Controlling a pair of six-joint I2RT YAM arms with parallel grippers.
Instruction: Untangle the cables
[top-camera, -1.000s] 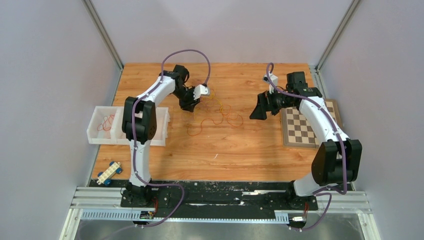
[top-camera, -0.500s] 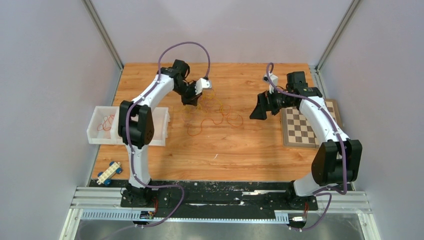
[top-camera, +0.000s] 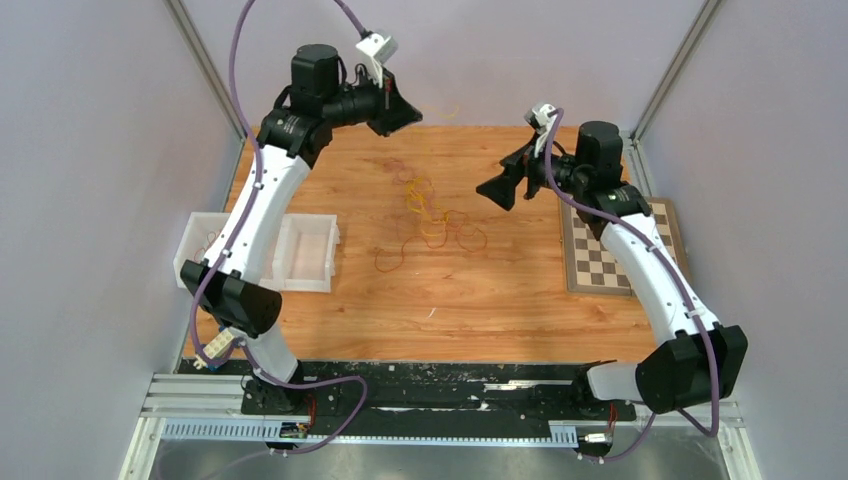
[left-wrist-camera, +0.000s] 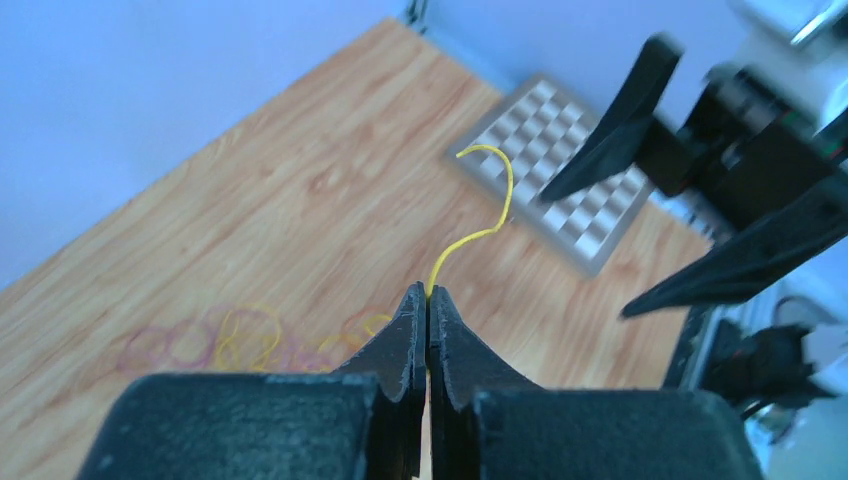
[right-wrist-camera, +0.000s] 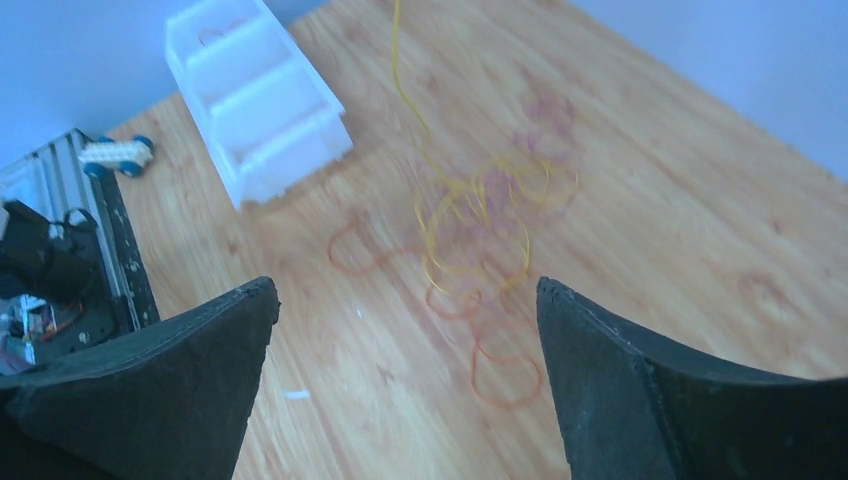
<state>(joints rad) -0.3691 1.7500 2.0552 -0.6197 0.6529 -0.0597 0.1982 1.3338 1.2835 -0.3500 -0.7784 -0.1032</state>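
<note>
The cables (top-camera: 432, 215) lie as a loose tangle of red, orange, yellow and pink loops in the middle of the wooden table. My left gripper (top-camera: 400, 112) is raised high over the far edge, shut on a yellow cable (left-wrist-camera: 492, 222) whose free end curls beyond the fingertips (left-wrist-camera: 428, 292). The yellow cable (right-wrist-camera: 398, 70) rises from the tangle (right-wrist-camera: 480, 225) towards it. My right gripper (top-camera: 500, 182) hovers open to the right of the tangle and above it, its jaws (right-wrist-camera: 405, 292) wide apart with nothing between them.
A white compartment tray (top-camera: 305, 262) stands at the left edge, also in the right wrist view (right-wrist-camera: 255, 100). A chessboard (top-camera: 600, 258) lies at the right. A small toy car (right-wrist-camera: 115, 153) sits near the front left corner. Grey walls close in the table.
My left gripper shut on the yellow cable and rose up and back, drawing the cable out of the tangle. The right gripper lifted and shifted a little left, staying open.
</note>
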